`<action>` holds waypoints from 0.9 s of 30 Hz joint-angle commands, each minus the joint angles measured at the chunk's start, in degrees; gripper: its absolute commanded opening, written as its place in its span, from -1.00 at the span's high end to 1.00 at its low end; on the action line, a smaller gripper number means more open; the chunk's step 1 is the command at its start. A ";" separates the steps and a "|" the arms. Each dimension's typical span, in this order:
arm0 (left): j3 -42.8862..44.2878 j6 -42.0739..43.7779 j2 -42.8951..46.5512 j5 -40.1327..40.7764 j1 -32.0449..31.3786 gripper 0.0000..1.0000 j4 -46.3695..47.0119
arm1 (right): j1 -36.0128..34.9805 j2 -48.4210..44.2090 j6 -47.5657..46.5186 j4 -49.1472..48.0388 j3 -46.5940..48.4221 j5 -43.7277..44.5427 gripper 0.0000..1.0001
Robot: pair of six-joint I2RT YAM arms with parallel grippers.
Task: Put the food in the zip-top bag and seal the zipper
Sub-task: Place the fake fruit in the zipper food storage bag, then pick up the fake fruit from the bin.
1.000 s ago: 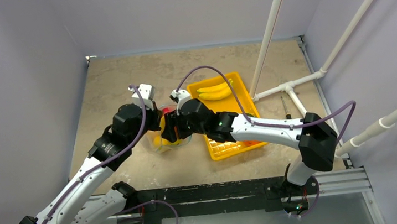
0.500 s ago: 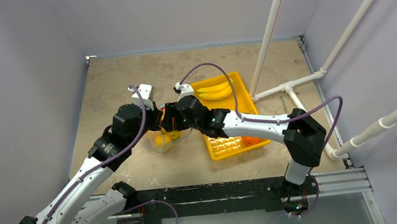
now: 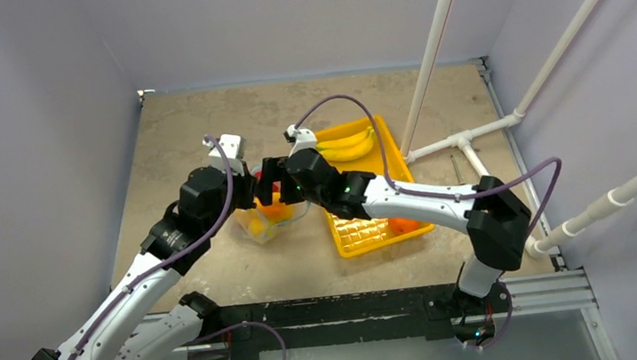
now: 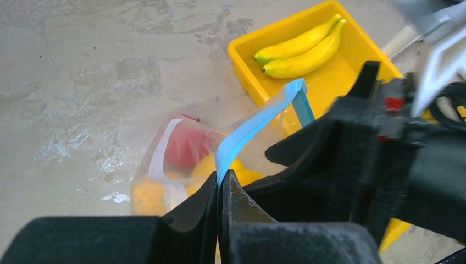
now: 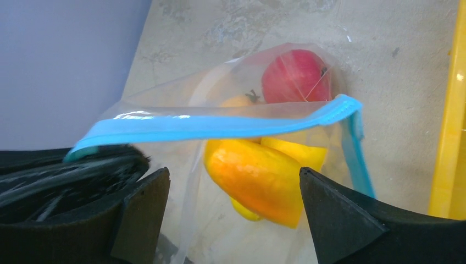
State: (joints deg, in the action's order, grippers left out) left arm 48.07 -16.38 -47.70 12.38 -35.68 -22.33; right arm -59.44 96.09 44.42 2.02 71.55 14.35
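Note:
The clear zip-top bag [image 3: 267, 221] stands on the table left of the yellow tray [image 3: 364, 238]. My left gripper [image 4: 221, 180] is shut on the teal-blue zipper [image 4: 254, 123] at one end and holds the mouth up. Inside the bag are a red apple [image 5: 297, 76], an orange pepper [image 5: 258, 179] and yellow pieces [image 5: 294, 153]. My right gripper [image 5: 232, 175] is open and empty, with its fingers over the bag's open mouth. Two bananas [image 3: 345, 146] and an orange fruit [image 3: 404, 224] lie in the tray.
White pipes [image 3: 463, 142] run across the right side of the table, with a thin tool [image 3: 458, 171] beside them. Walls close in the left, back and right. The tray's rim [image 5: 448, 137] is close on the right of my right gripper.
My right gripper has moved a little toward the far side. The orange pepper now shows in the bag. The left gripper has kept its hold on the zipper.

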 commanded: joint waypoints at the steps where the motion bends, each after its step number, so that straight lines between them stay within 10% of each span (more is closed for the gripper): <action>1: 0.86 0.12 0.72 -1.64 -0.21 1.00 0.50 | 0.11 -8.02 1.32 -0.37 0.48 4.08 -0.79; 27: 1.11 0.03 0.51 -2.41 -0.26 1.00 0.38 | 6.34 -16.86 23.25 44.70 -7.24 27.25 -0.97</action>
State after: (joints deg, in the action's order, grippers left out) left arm 48.07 -16.43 -47.51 10.63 -35.75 -22.44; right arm -53.10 78.81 58.59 35.94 65.21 34.85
